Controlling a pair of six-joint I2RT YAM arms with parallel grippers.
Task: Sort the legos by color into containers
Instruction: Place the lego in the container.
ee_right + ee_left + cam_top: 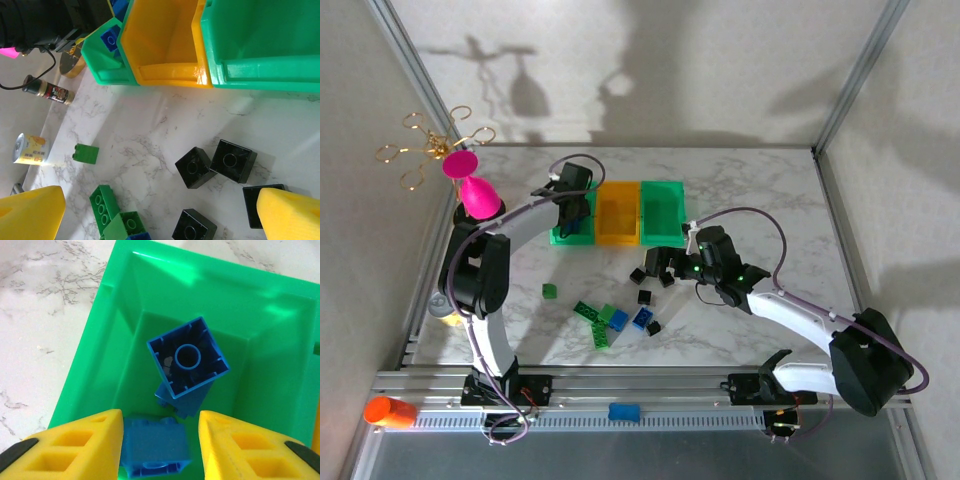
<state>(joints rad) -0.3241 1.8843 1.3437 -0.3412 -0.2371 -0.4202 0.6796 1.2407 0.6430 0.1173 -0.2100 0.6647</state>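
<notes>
My left gripper (572, 190) (160, 430) hangs over the left green container (560, 237) (100, 355). A blue lego (155, 447) sits between its yellow fingers, against the left one, with a gap to the right one. Two more blue legos (189, 360) lie in that bin. The orange container (617, 222) (165, 40) and the right green container (663, 205) (265, 45) look bare inside. My right gripper (660, 265) (160, 195) stands wide open above several black legos (195, 167) (644, 296). Green legos (549, 291) (86, 153) and blue ones (642, 319) lie on the marble.
A pink goblet (475, 190) and a gold wire ornament (430, 145) stand at the left edge. A small bottle (47, 90) and a can (29, 149) lie left of the bins. A blue brick (623, 411) and an orange object (388, 410) rest on the front rail.
</notes>
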